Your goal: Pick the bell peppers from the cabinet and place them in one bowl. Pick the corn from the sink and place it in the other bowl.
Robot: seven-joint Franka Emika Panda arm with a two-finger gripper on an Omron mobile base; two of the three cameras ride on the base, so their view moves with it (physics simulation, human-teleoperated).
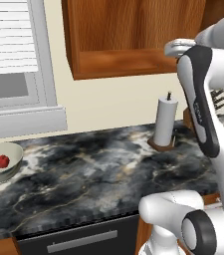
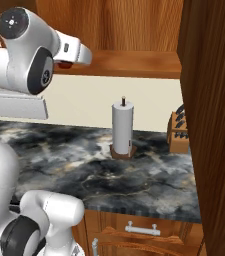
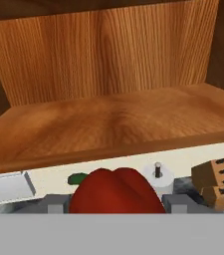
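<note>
Marble desk (image 1: 98,174) runs across the left base view, dark and veined. At its far left sits the pale bowl (image 1: 3,160), and one red bell pepper (image 1: 3,161) lies inside it. Above hangs the wooden cabinet (image 1: 128,35), its thick shelf board at the bottom. The white arm (image 1: 205,114) rises at the right and reaches up to the shelf's front edge. A paper towel roll (image 1: 165,122) stands upright on the desk below the cabinet.

In the right base view the arm (image 2: 31,60) bends from the left toward the cabinet (image 2: 124,62). The tool (image 2: 66,63) sits in front of the shelf board, above its front edge, and a patch of red shows there beneath the white hand. The paper towel roll (image 2: 122,127) stands mid-desk, with a knife block (image 2: 179,131) to its right beside a tall wooden panel. The desk (image 2: 109,170) ends above base cupboards with pale handles.

The hand view looks into the cabinet (image 3: 108,69), across its bare shelf. A second bell pepper (image 3: 116,191) bulges at the bottom, right between the two finger tips (image 3: 54,203), which press in on either side: the tool (image 3: 116,204) holds it. The pepper is in front of the shelf edge. A small green thing (image 3: 77,178) peeks out behind the pepper's left side, too hidden to name.
</note>
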